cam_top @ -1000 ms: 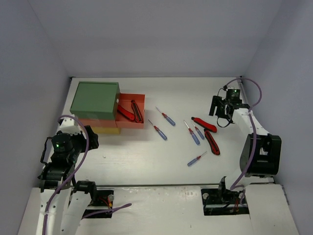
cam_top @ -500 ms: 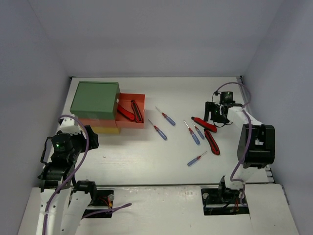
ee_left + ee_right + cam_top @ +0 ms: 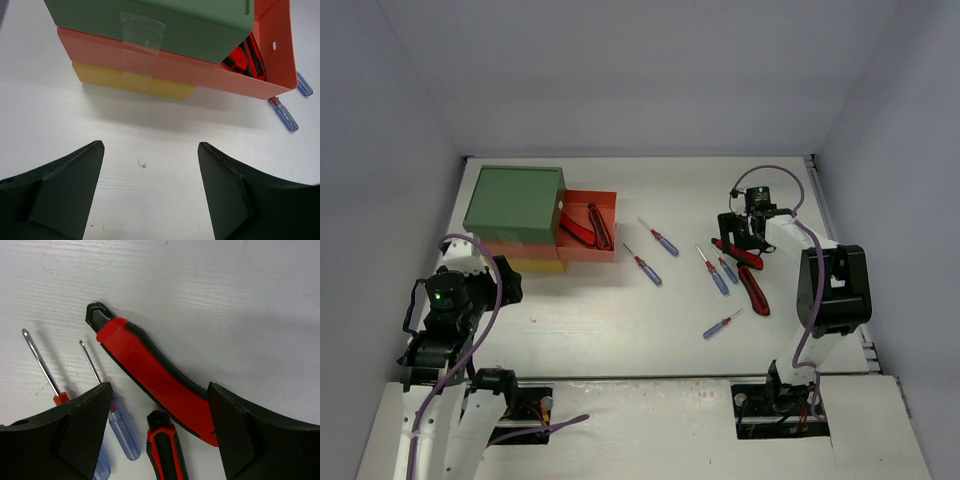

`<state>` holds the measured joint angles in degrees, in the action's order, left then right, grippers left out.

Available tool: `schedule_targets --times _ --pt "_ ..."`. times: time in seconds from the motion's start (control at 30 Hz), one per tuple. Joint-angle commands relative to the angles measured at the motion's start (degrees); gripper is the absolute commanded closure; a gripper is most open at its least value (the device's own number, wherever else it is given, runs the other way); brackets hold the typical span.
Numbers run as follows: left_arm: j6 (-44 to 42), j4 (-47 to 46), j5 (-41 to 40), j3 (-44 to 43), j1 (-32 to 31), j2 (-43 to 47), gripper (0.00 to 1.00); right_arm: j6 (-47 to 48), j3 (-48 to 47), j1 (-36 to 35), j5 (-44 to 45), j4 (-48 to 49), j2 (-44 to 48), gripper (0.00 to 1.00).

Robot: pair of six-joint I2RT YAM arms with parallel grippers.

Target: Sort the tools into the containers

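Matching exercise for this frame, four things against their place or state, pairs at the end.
1 green drawer; 2 orange-red drawer; 3 right pincer; 4 left pincer.
A open, above a utility knife; B pulled out, red knives inside; C topmost, closed; D open, facing the yellow drawer.
Pairs: 1-C, 2-B, 3-A, 4-D.

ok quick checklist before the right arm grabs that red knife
1. Right tool open: ok, jaws wide, nothing held.
2. Target centred: ok, the upper utility knife lies across the gap.
3. Neighbours clear: not ok, a screwdriver sits against one finger and the second knife pokes into the gap.
4. Height above the knife: cannot tell.
5. Orange-red drawer open: ok, pulled out, red knives inside.
6. Left tool idle: ok, open and empty.
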<state>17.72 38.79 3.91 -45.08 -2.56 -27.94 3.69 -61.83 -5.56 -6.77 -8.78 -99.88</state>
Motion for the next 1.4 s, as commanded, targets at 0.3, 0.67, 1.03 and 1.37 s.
schedule_targets --times 0.3,0.67,1.03,1.37 --pt "0.6 -3.1 1.1 -0.4 0.4 -1.1 0.27 0.3 -2.4 0.6 1.5 0.4 -3.9 0.32" --pt "0.7 -3.2 0.9 -0.4 0.4 -1.6 0.27 -3.7 -5.2 2.5 3.3 0.9 -7.2 0.54" --pt "0.7 -3.1 0.8 -0.5 0.4 -2.2 0.27 -7.3 -11.4 2.6 1.5 0.8 -7.8 1.0" --pt "0.7 -3.2 0.7 -0.6 0.4 -2.3 0.27 -20.5 -19.6 -9.3 -2.3 2.2 5.2 1.0"
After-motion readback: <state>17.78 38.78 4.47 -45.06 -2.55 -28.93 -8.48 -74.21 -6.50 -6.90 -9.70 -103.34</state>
